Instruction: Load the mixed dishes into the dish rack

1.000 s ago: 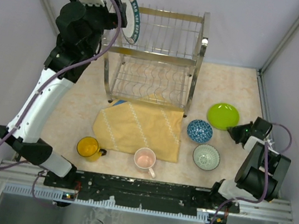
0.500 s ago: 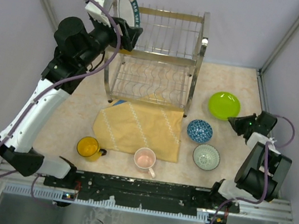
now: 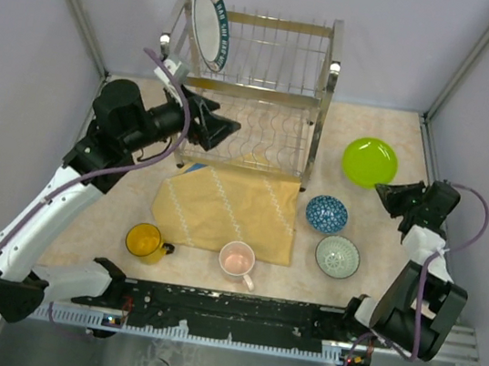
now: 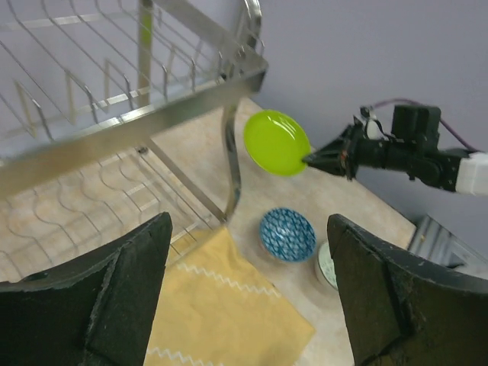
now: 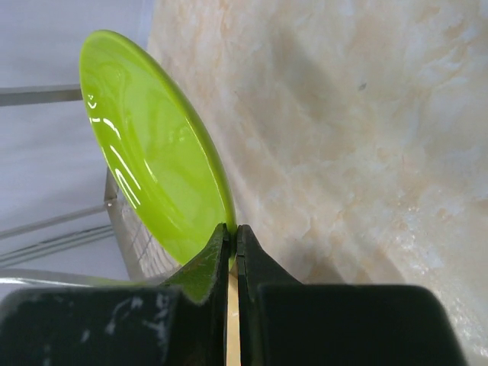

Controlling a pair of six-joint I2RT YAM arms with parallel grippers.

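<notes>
The steel dish rack (image 3: 259, 88) stands at the back; the white plate with dark patterned rim (image 3: 211, 23) stands upright in its top tier's left end. My left gripper (image 3: 225, 129) is open and empty in front of the rack's lower shelf. My right gripper (image 3: 383, 194) is shut on the rim of the lime-green plate (image 3: 369, 160), lifted and tilted off the table; it also shows in the right wrist view (image 5: 152, 152) and the left wrist view (image 4: 276, 142). The blue patterned bowl (image 3: 325, 214), grey-green bowl (image 3: 338, 256), yellow mug (image 3: 144, 241) and pale pink mug (image 3: 237, 260) sit on the table.
A yellow patterned cloth (image 3: 227, 208) lies in front of the rack, one corner under it. Grey walls close in the table on the left, back and right. A black rail (image 3: 235, 309) runs along the near edge.
My left gripper came down and forward, open. My right gripper lifted the green plate up and back, tilting it.
</notes>
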